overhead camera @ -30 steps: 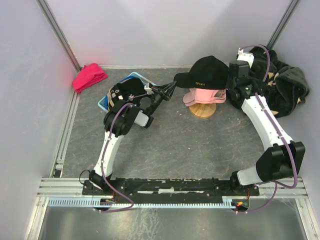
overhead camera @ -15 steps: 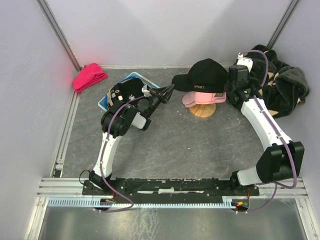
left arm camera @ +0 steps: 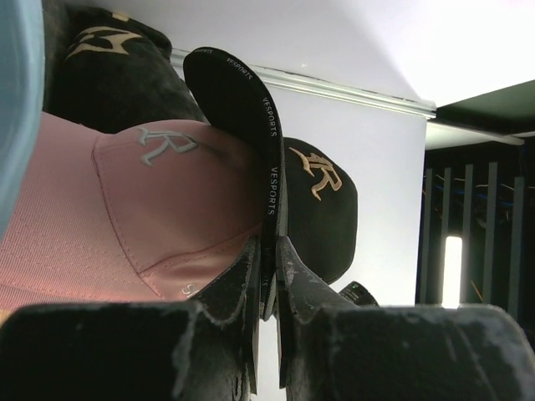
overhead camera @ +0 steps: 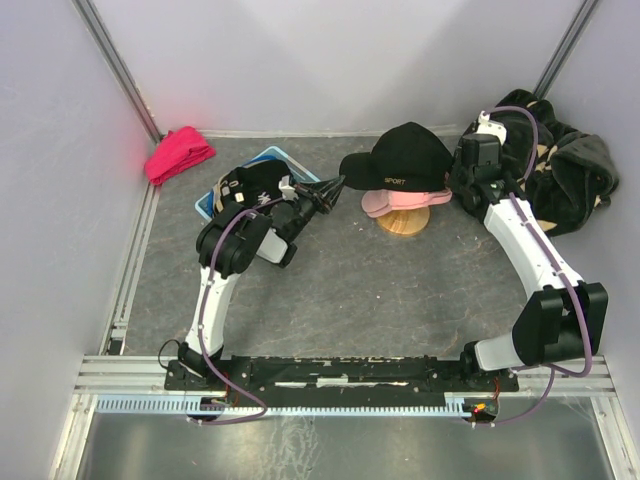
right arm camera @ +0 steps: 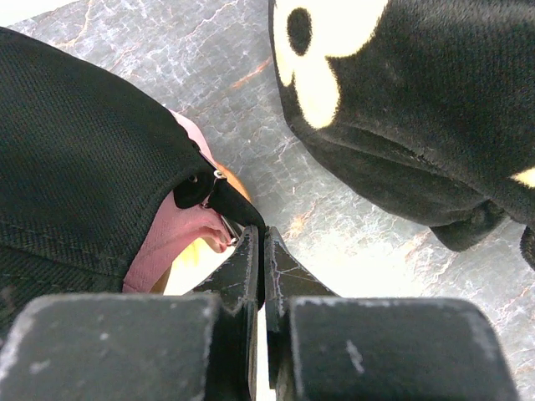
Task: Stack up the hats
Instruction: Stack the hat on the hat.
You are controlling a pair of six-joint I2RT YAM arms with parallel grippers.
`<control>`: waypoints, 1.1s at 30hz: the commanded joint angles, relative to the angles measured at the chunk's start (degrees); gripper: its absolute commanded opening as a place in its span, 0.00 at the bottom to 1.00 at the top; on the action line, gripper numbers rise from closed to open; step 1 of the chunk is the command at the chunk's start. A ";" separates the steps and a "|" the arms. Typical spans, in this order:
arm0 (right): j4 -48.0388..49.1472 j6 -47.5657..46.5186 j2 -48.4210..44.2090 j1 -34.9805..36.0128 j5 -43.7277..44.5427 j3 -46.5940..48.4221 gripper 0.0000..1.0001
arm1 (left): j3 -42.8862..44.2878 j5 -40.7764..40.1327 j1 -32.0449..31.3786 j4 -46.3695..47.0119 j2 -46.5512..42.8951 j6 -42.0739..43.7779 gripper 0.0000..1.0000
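Leftward and a touch lower than before hangs the black cap [overhead camera: 405, 150], over the pink cap [overhead camera: 400, 199] on its wooden stand [overhead camera: 403, 222] on the counter [overhead camera: 380, 290]. The left claw [left arm camera: 267, 251] is clamped on its brim, and the right claw [right arm camera: 261, 238] is pinched together on its rear strap. Two black caps and one pink show; the second black cap [overhead camera: 250, 182] lies on something bright blue [overhead camera: 268, 155]. Readable are "SPORT" on the side, "VESPORTS" along the brim edge, and an "R" on the pink and black crowns.

Grey marbled surface [overhead camera: 380, 300]. Red-pink cloth bundle [overhead camera: 179, 153] at 10 o'clock, crumpled against the back wall. Black plush fabric [overhead camera: 565, 170] with beige flowers heaped at 2 o'clock, far corner. Round wooden base [overhead camera: 403, 221] near 12 o'clock, partly covered.
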 commanded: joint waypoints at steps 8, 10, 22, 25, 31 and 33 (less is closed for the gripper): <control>-3.94 -1.36 0.01 -3.99 4.21 -1.88 0.05 | -6.82 -5.75 3.79 5.69 2.03 1.65 0.03; -3.93 -1.35 -0.03 -4.15 4.04 -1.99 0.05 | -7.24 -5.02 3.78 3.33 1.68 2.23 0.03; -3.93 -0.80 0.31 -4.56 1.75 -2.25 0.06 | -6.27 -1.71 3.46 -23.56 -7.45 11.01 0.03; -3.93 -0.66 0.69 -4.64 1.22 -2.06 0.07 | -4.41 -0.79 3.31 -30.97 -8.49 13.59 0.03; -3.89 -0.45 0.62 -4.71 0.47 -1.96 0.08 | 1.41 0.12 2.56 -48.47 -10.20 21.94 0.03; -3.85 -0.32 0.60 -4.77 0.14 -1.93 0.08 | 3.34 -0.18 2.39 -52.94 -10.44 24.60 0.03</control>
